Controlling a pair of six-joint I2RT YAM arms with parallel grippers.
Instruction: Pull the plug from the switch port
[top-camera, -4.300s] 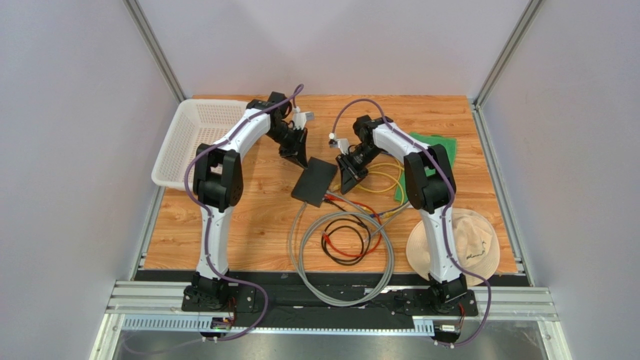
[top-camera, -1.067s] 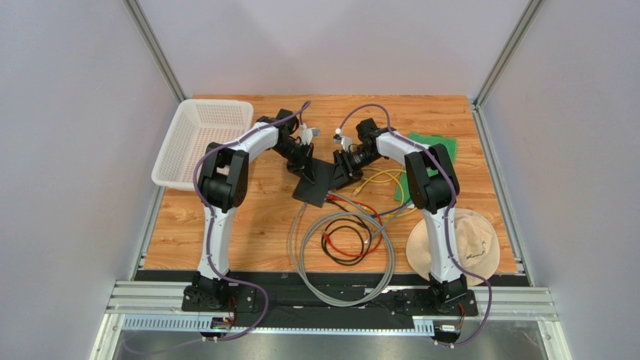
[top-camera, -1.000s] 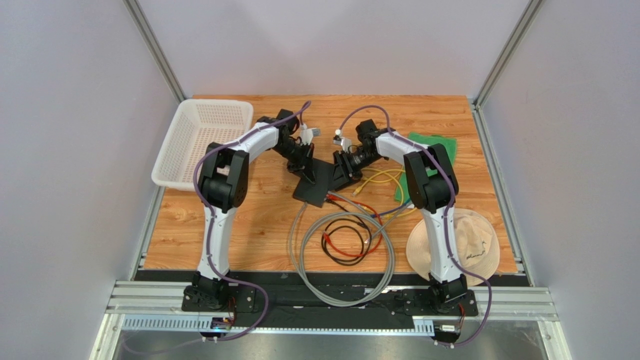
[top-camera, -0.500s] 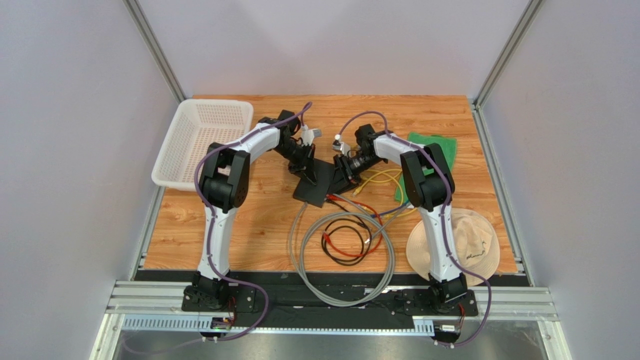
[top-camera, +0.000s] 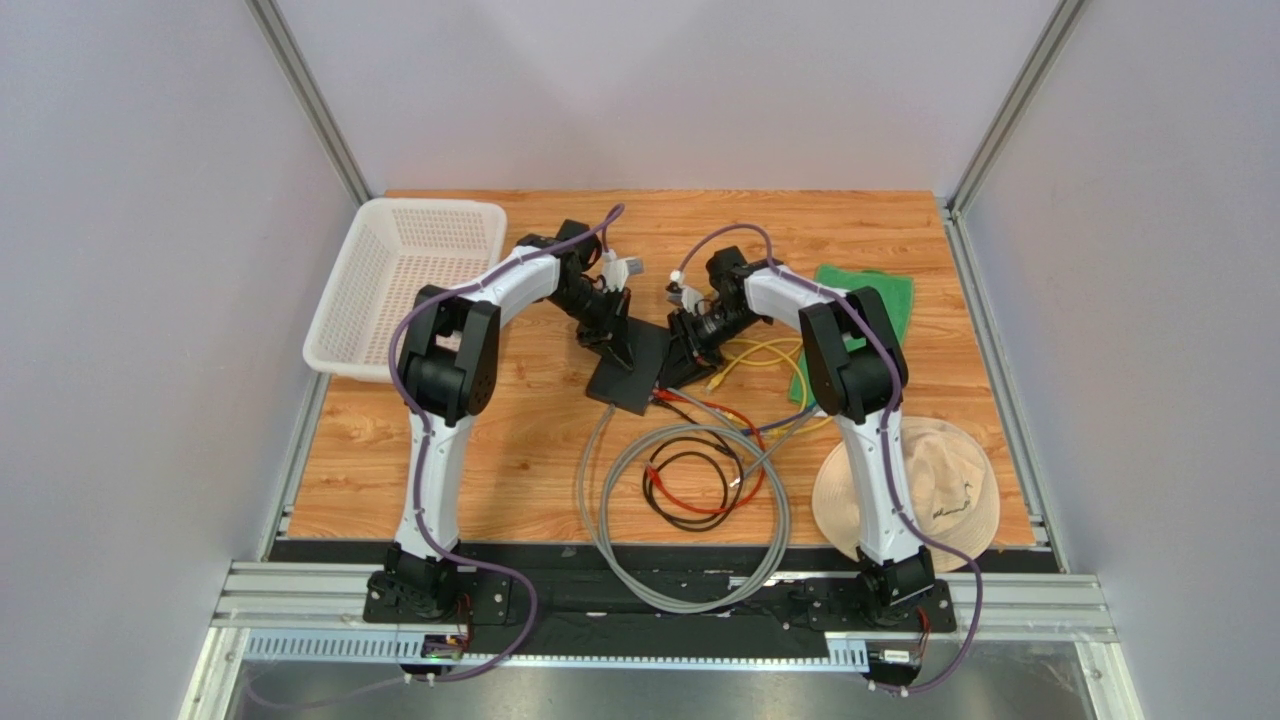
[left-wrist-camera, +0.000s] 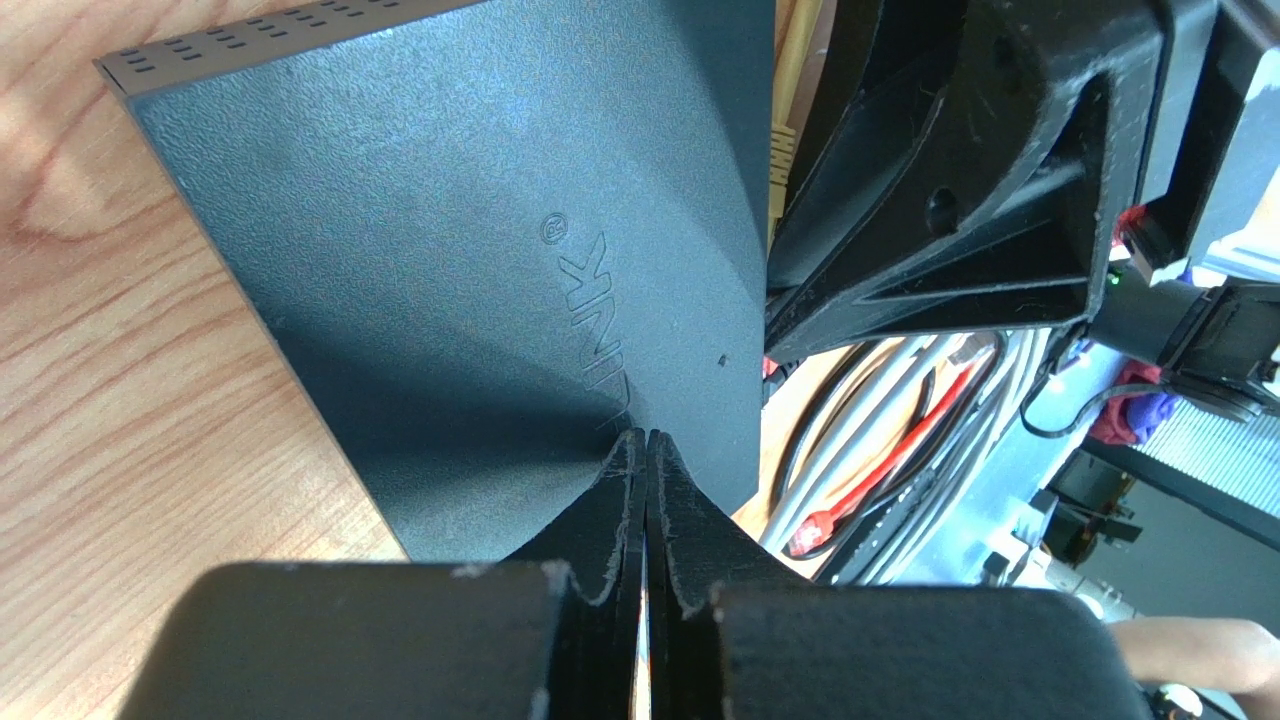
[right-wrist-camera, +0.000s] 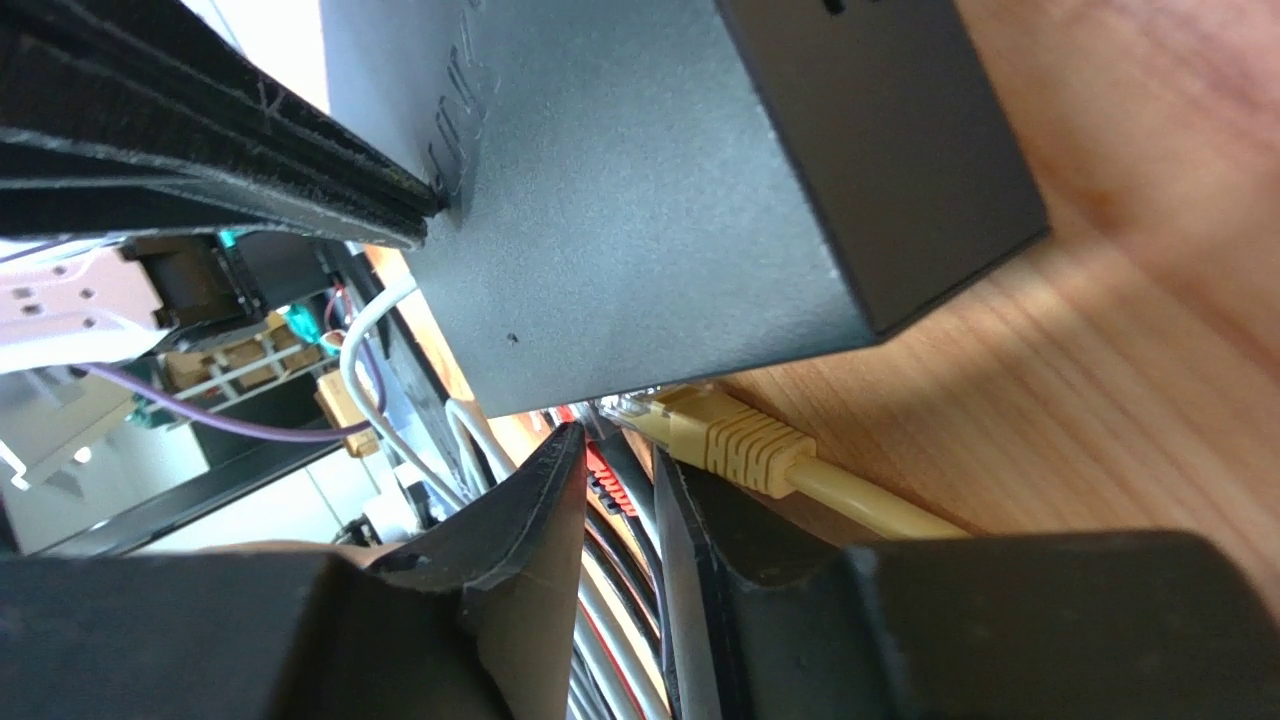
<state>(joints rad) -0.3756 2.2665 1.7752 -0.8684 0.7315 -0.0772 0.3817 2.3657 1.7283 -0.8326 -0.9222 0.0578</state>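
Observation:
The switch (top-camera: 631, 369) is a flat matte-black box in the middle of the table, also seen close up (left-wrist-camera: 451, 225) (right-wrist-camera: 646, 195). My left gripper (top-camera: 613, 348) (left-wrist-camera: 648, 435) is shut, with its tips pressed on the switch's top. My right gripper (top-camera: 694, 360) (right-wrist-camera: 619, 443) is at the port edge, its jaws a narrow gap apart. A red plug (right-wrist-camera: 609, 473) and dark cables show in that gap; I cannot tell whether they are touched. A yellow plug (right-wrist-camera: 729, 435) lies loose just outside the right finger.
Grey, black and red cables coil (top-camera: 691, 518) in front of the switch, and a yellow cable (top-camera: 766, 360) loops to its right. A white basket (top-camera: 403, 278) stands at the back left. A green cloth (top-camera: 872, 293) and a beige hat (top-camera: 909, 492) lie on the right.
My right gripper has edged left against the switch's port edge and its jaws are closing. The left gripper has stayed pressed on the switch over the last second.

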